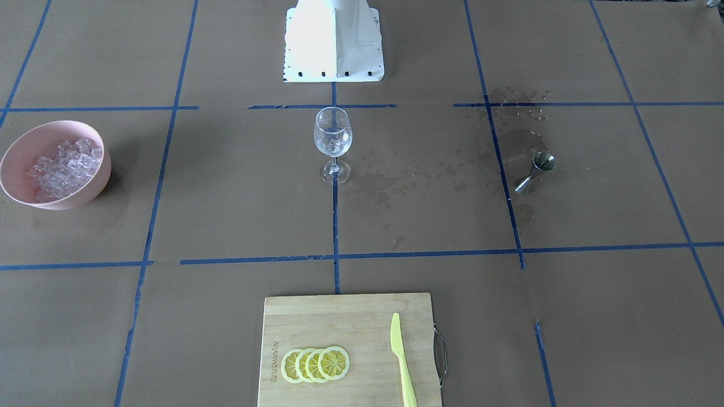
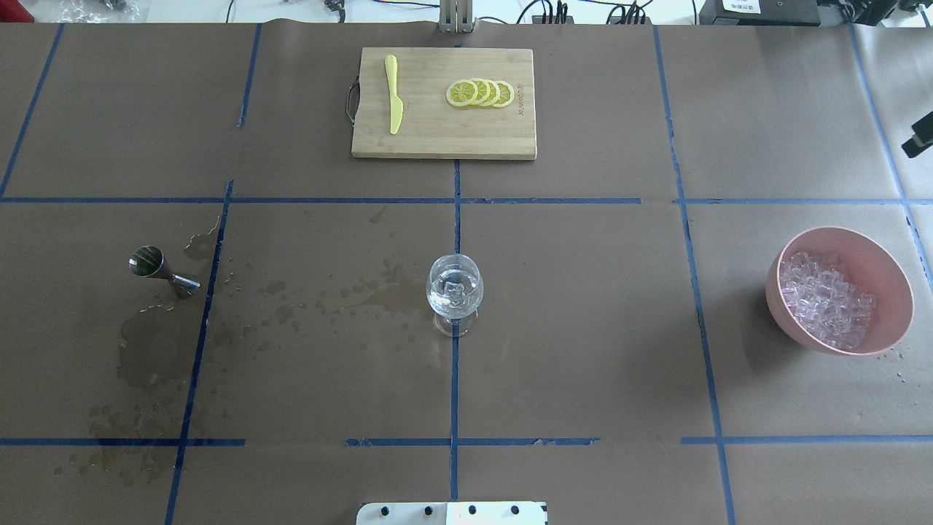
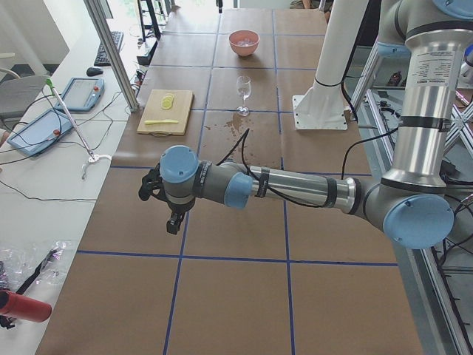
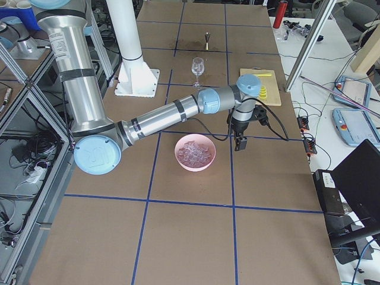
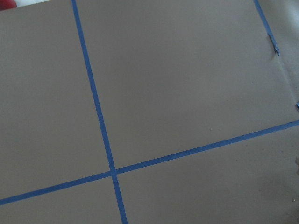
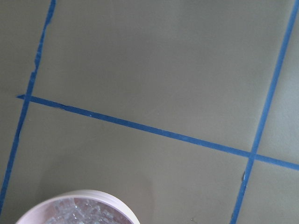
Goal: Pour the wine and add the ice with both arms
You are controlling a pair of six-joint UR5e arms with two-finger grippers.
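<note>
Near-centre on the bench [image 2: 583, 343], the glass [image 2: 454, 293] already has ice [image 2: 453, 289] in it; wine too clear to judge. Bowl [image 2: 885, 271] with more ice out right, jigger [image 2: 162, 270] out left. Right hand [image 4: 240, 145] hangs pointing down just past the bowl's far side, so it's nearer for more ice. Left hand [image 3: 172, 224] is far-left, well off the jigger. Can't tell either hand's opening.

Brown table cover [image 2: 583, 328], blue tape grid [image 2: 455, 379], darker wet blotches [image 2: 142, 350] near silver jigger [image 2: 162, 271]. Pink bowl [image 2: 885, 273], clear-whitish ice [image 2: 824, 302]. Clear colourless wine glass [image 2: 454, 292]. Pale wood board [image 2: 437, 135]; yellow lemon slices [image 2: 481, 92], spoked segment pattern; yellow-green knife [image 2: 393, 95]. Grey-silver left arm [image 3: 295, 188] and right arm [image 4: 160, 122], light-blue joint caps, black cables. White base [image 1: 334, 45].
</note>
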